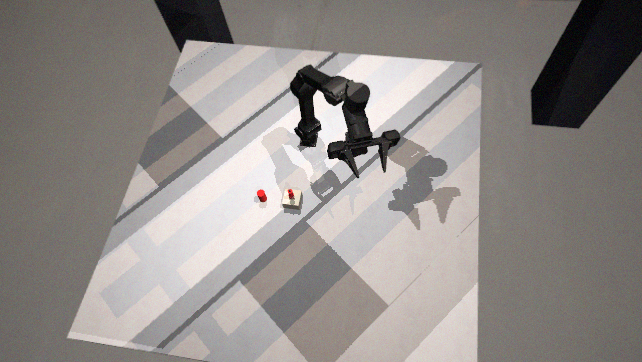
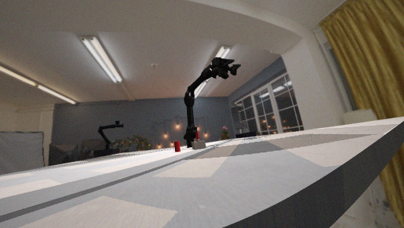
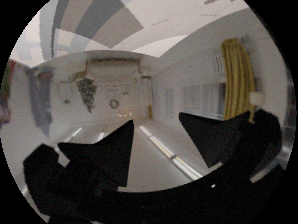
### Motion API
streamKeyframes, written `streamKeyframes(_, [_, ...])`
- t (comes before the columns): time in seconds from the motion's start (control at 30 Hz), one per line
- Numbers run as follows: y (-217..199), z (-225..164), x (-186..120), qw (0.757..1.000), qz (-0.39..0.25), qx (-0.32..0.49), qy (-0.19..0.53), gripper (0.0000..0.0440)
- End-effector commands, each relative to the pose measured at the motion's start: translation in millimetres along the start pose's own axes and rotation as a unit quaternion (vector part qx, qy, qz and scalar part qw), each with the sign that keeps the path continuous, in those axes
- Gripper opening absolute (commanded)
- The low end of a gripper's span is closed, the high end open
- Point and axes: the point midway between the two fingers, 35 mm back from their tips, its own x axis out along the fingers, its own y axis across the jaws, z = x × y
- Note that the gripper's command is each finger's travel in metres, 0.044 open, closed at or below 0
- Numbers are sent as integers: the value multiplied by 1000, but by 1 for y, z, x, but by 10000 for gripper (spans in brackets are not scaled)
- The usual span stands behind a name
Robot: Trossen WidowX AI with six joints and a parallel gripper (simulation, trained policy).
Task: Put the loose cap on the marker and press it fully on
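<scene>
The red marker [image 1: 290, 193] [image 2: 197, 136] stands upright in the pale holder block [image 1: 292, 206] [image 2: 199, 145], its narrower upper part showing. The red cap [image 1: 262, 195] [image 2: 177, 146] stands upright and loose on the table, a little to the left of the block and apart from it. My gripper [image 1: 371, 175] [image 3: 156, 119] is open, with nothing between its fingers. It hangs high above the table, up and to the right of the block in the top view, and far from cap and marker. Neither of them shows in the wrist view.
The table [image 1: 400, 325] [image 2: 132, 201] has a pattern of stripes and patches, with the arm's shadows across it. The arm's base [image 1: 307, 137] stands behind the block. Two dark pillars stand beyond the table's far corners in the top view.
</scene>
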Motion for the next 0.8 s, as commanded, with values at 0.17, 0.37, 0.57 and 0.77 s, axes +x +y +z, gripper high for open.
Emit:
streamKeyframes(0.17, [17, 10, -7, 1000, 1, -3, -26, 335])
streamKeyframes(0.37, [29, 19, -10, 999, 4, -5, -48, 335])
streamKeyframes(0.57, [40, 29, -12, 997, 8, -7, -71, 335])
streamKeyframes(0.77, [52, 40, -15, 995, 12, -7, -94, 335])
